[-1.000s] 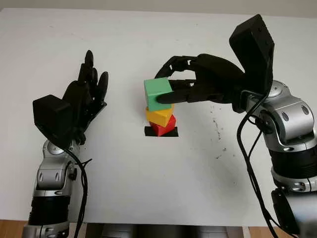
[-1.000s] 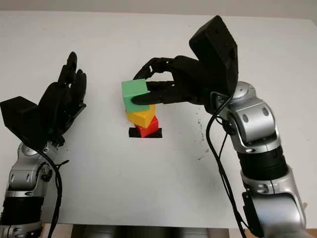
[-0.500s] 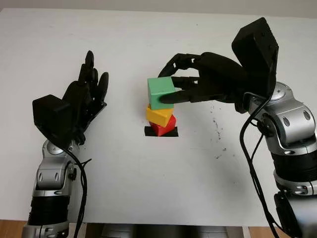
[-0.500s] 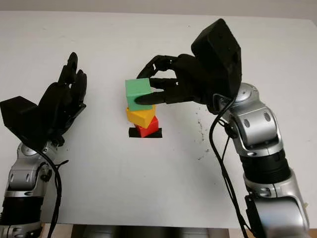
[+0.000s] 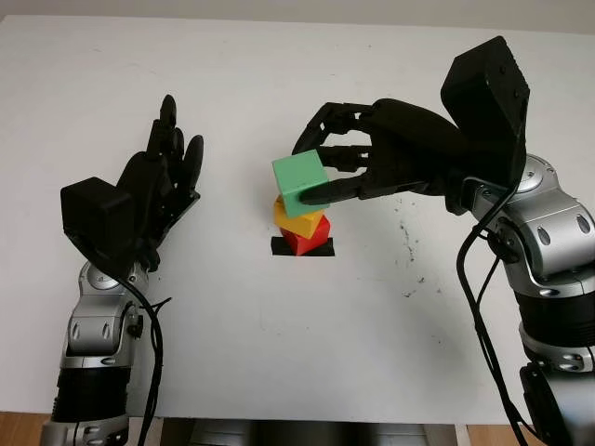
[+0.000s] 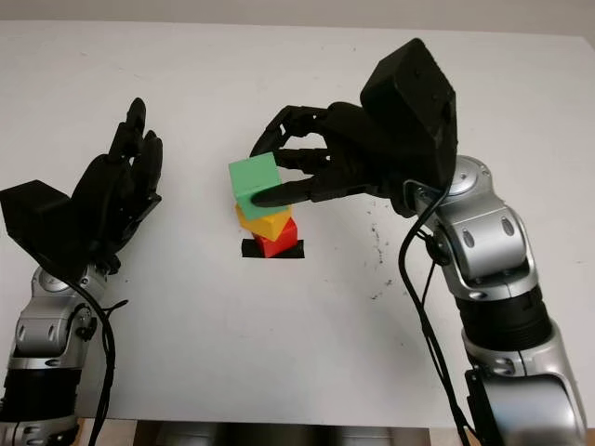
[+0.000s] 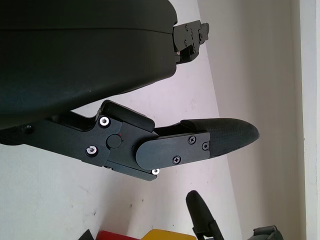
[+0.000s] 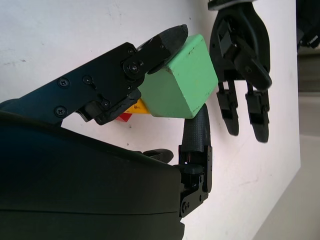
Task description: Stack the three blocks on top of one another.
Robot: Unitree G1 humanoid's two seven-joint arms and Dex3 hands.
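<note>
A red block sits on a black tape mark mid-table, with a yellow block stacked on it, turned a little askew. Just above the yellow block, a green block is tilted with one corner down. My right hand reaches in from the right and is shut on the green block, thumb under its near side and a finger against its far side. Whether the green block touches the yellow one is unclear. My left hand is open, held up left of the stack.
The white table has small dark specks right of the stack. The table's front edge runs along the bottom of the eye views.
The green block has tipped from level to tilted and dropped slightly toward the yellow block. My right hand shifted a little right. The left hand has not moved.
</note>
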